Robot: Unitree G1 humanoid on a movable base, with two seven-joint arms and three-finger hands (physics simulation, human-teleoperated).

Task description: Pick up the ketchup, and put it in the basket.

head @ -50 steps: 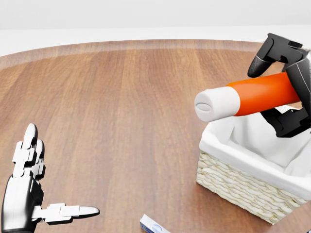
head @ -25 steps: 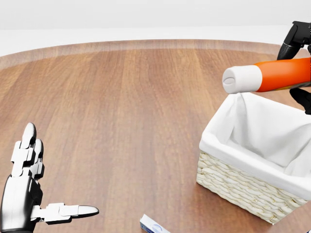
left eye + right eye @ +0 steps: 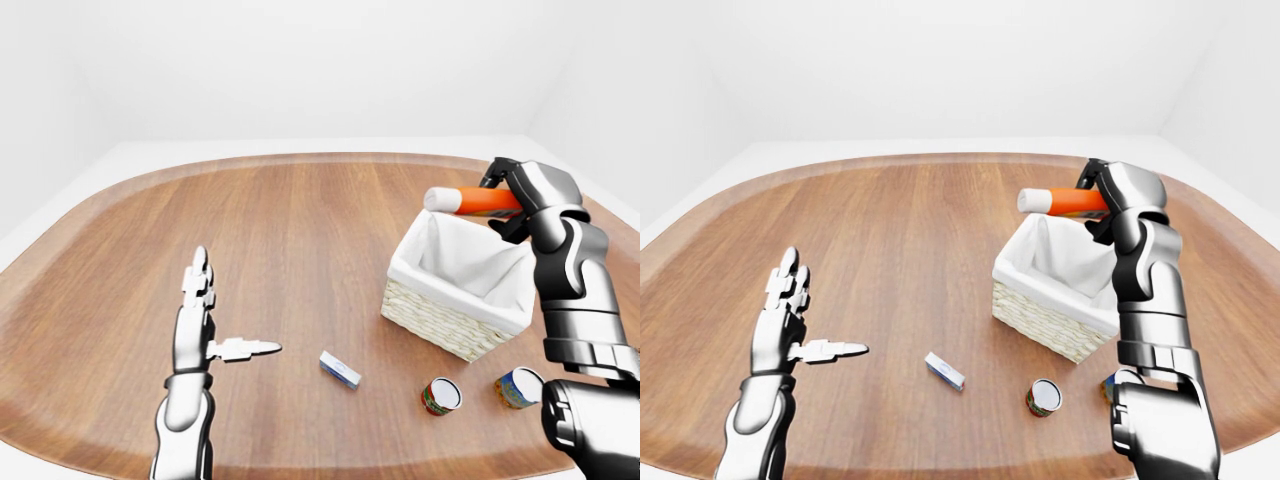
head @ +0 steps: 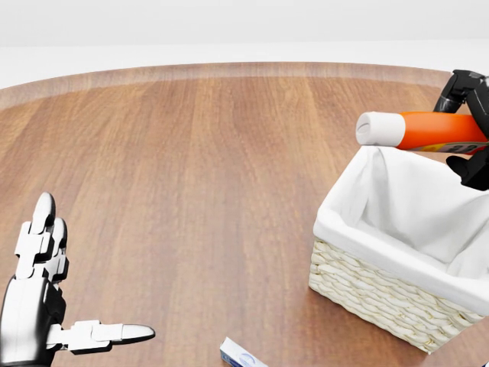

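Right hand [image 3: 520, 195] clamped round ketchup [image 4: 424, 131], bottle lying sideways, white cap pointing view-left, hovering over far rim of basket [image 3: 440, 320]. Left hand [image 3: 200, 320] spread open above table [image 3: 300, 220], idle. Risk: released here, long bottle could bridge rim, tip outward, roll off rather than drop into liner.

A bare simulated test room: plain white walls [image 3: 300, 70] around 1 rounded wooden table [image 3: 300, 220].
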